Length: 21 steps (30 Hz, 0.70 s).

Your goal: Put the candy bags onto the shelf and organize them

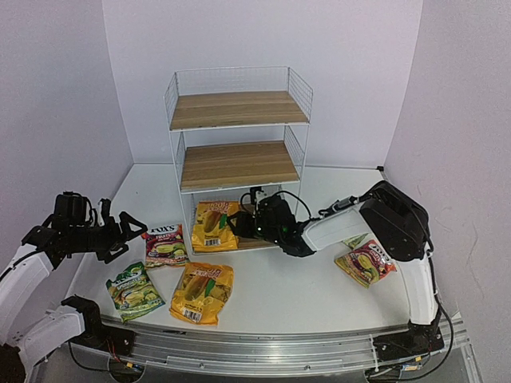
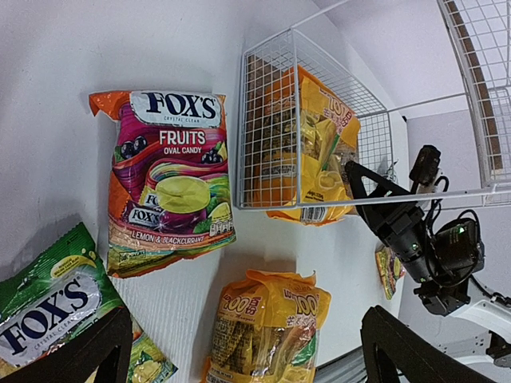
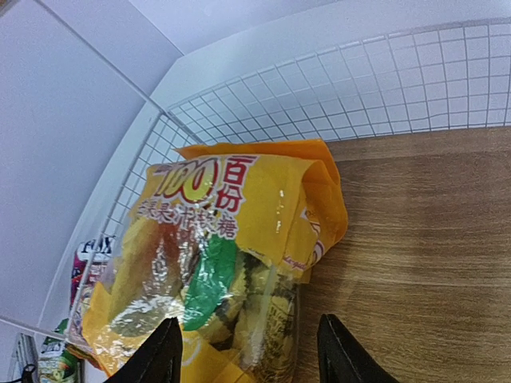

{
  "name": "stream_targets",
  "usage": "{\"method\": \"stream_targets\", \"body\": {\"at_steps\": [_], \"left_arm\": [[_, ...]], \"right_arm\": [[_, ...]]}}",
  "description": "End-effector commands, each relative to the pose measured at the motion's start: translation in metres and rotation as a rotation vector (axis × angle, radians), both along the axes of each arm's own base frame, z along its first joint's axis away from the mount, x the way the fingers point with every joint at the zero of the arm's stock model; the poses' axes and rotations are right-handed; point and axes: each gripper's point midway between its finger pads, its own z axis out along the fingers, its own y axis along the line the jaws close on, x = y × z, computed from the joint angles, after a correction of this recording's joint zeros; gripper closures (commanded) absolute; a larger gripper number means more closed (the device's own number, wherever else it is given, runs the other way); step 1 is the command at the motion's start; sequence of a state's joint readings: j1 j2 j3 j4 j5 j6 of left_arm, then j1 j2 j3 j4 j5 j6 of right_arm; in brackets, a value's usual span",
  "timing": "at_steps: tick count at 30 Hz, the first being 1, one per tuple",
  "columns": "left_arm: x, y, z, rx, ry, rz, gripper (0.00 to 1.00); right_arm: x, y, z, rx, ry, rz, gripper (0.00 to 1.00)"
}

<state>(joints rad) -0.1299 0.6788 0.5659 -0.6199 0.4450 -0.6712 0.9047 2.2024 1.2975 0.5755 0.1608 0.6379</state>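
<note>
The shelf stands at the back centre. One yellow-orange bag lies on its bottom board, at the left end. My right gripper reaches into that tier; in the right wrist view it is open, with a finger on each side of this bag. My left gripper is open and empty above the table's left side. Below it lie a red/pink Fox's bag, a green Fox's bag and the second yellow-orange bag. Another red/pink bag lies at the right.
A green bag shows partly behind the right arm. The two upper boards carry nothing. The shelf's wire mesh side stands close to the Fox's bag. White walls close in on three sides. A metal rail runs along the near edge.
</note>
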Motion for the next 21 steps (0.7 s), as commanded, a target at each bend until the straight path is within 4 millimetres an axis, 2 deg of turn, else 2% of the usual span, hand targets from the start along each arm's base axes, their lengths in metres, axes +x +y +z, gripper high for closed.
{"method": "stream_targets", "body": {"at_steps": [1,4,10,12,15,21], "left_arm": [[0.002,-0.003,0.005,-0.006,-0.039,-0.027,0.0],[0.002,-0.004,0.005,-0.008,-0.038,-0.028,0.0],[0.0,-0.004,0.007,-0.009,-0.035,-0.03,0.0],[-0.002,-0.004,0.007,-0.009,-0.032,-0.032,0.0],[-0.003,-0.004,0.008,-0.013,-0.033,-0.033,0.0],[-0.005,-0.004,0.007,-0.012,-0.02,-0.034,0.0]], "right_arm": [[-0.008,0.01,0.06,0.168,-0.051,0.032,0.41],[-0.013,0.011,0.06,0.187,-0.035,0.038,0.39],[-0.03,0.009,0.048,0.183,0.006,0.045,0.36],[-0.036,0.008,0.045,0.175,0.012,0.052,0.29],[-0.043,0.011,0.041,0.156,0.004,0.073,0.25],[-0.04,0.026,0.035,0.146,-0.008,0.107,0.24]]}}
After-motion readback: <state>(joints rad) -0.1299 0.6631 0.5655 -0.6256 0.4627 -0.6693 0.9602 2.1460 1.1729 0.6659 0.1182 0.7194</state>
